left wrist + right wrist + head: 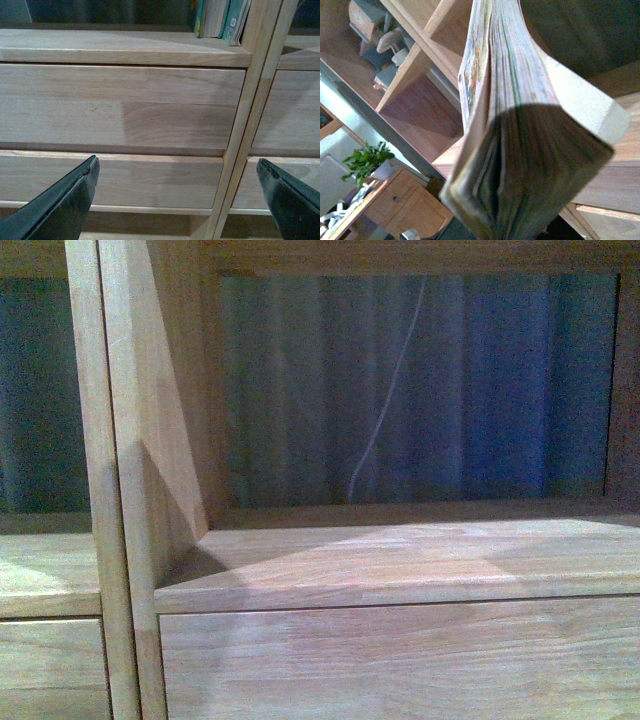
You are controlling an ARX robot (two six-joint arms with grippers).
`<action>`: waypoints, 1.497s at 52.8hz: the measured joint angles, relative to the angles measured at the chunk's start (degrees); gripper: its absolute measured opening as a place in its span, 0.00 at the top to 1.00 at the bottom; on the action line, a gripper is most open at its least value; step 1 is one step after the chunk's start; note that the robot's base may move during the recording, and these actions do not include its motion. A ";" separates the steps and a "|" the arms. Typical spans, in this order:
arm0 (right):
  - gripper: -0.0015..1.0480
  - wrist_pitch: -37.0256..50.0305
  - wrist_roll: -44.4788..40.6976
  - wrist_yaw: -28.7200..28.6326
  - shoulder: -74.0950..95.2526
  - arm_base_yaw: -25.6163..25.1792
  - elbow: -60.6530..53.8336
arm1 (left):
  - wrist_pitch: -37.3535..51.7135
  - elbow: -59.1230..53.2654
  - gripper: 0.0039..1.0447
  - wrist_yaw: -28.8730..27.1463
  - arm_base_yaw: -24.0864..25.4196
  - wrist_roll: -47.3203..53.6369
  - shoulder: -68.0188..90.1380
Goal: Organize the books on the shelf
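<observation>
The pale wood shelf fills the front view: an open backless cubby above a wide drawer front, no arm in sight. In the right wrist view my right gripper is shut on the book. It is a thick-looking floppy paperback seen page-edge on, with a colourful picture on its cover, and it hides the fingers. It is held in front of the shelf's cubbies. In the left wrist view my left gripper is open and empty, facing the drawer fronts. A few books stand upright in the cubby above, against the divider.
Through the backless cubby I see a blue curtain and a hanging white cable. The right wrist view shows grey-blue objects in a cubby, a potted plant and an orange-brown cabinet beside the shelf.
</observation>
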 joint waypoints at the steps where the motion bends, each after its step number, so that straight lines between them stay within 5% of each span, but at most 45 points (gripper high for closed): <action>1: 0.93 -0.02 -0.15 0.09 -0.11 0.07 0.00 | 0.00 0.00 0.07 0.00 0.00 0.00 0.00; 4: 0.93 -0.02 -0.44 0.13 -0.22 0.11 0.00 | 0.00 0.02 0.07 -1.68 -0.48 -0.76 0.15; 8: 0.93 0.00 -0.76 0.35 -0.17 0.42 -0.17 | 0.85 0.07 0.07 -12.48 -2.32 -5.31 2.58; 12: 0.93 0.09 -1.14 1.22 0.07 0.94 -0.68 | 2.91 0.15 0.07 -13.38 -0.28 -7.30 4.87; 34: 0.93 0.26 -1.81 2.01 0.44 1.79 -2.01 | 15.10 6.49 0.07 5.05 19.26 -9.60 19.15; 42: 0.93 0.26 -2.32 2.95 0.46 3.17 -2.01 | 19.41 12.68 0.07 10.64 22.49 -12.17 26.64; 63: 0.93 2.91 -2.60 6.19 2.93 7.43 -2.01 | 25.00 31.87 0.07 30.16 12.61 -34.27 44.83; 79: 0.93 6.16 -1.68 7.93 5.75 10.10 -1.01 | 32.76 35.67 0.07 33.62 3.96 -48.39 49.88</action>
